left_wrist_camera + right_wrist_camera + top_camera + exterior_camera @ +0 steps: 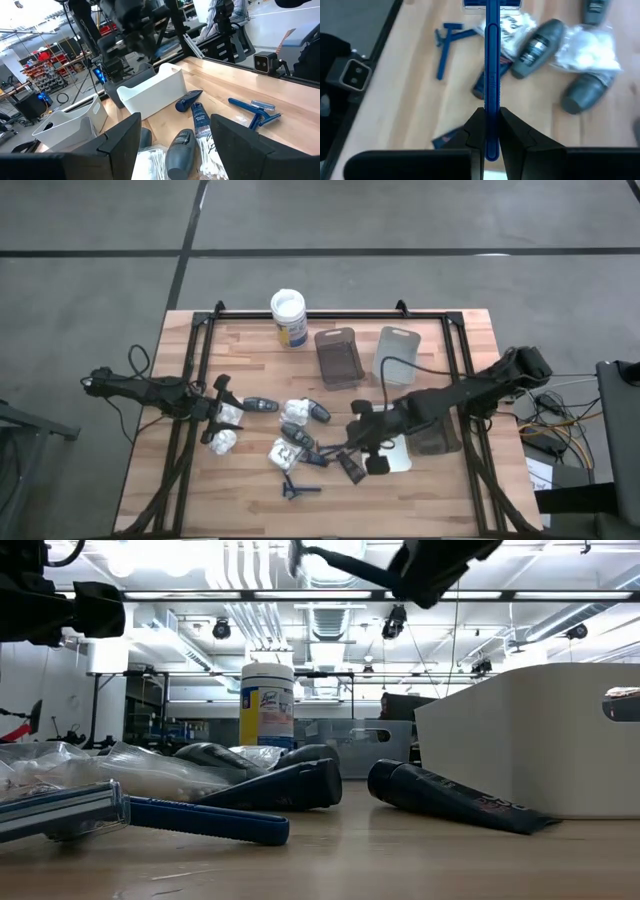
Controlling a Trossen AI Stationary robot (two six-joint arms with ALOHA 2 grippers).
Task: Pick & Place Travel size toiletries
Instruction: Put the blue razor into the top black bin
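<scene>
Fingers (475, 131) of the right gripper (491, 131) are clenched on the handle of a blue razor (491, 75), and the right wrist view makes that plain: the razor runs straight out from between them, its head at the far end. Under it on the bench (400, 100) lie a second blue razor (445, 47), a dark grey oval bottle (536, 47), another grey bottle (584, 92) and a white lumpy packet (590, 52) between those two.

From above, the high view places that right gripper (362, 438) over the middle of the bench, just beside the white tray (395, 452), with the toiletries heaped beside it towards the left arm. The held razor is hard to make out here. The left gripper (222, 412) sits at the left side of the bench over two white packets (228, 428). At the far side stand a white-lidded tub (288, 317) and two more trays, a dark one (338, 356) and a pale one (396, 350).

The left wrist view shows the left arm's fingers (122, 145) spread wide with nothing between them; a grey bottle (181, 150) lies beyond the gap, with a black tube (199, 116) and a razor (252, 107) farther off.

At bench level, the low view gives a razor (150, 815) up close, a bottle (285, 785) and a black tube (450, 798) lying against the white tray (530, 735), with the tub (267, 705) behind. Neither gripper's fingers can be read here.
</scene>
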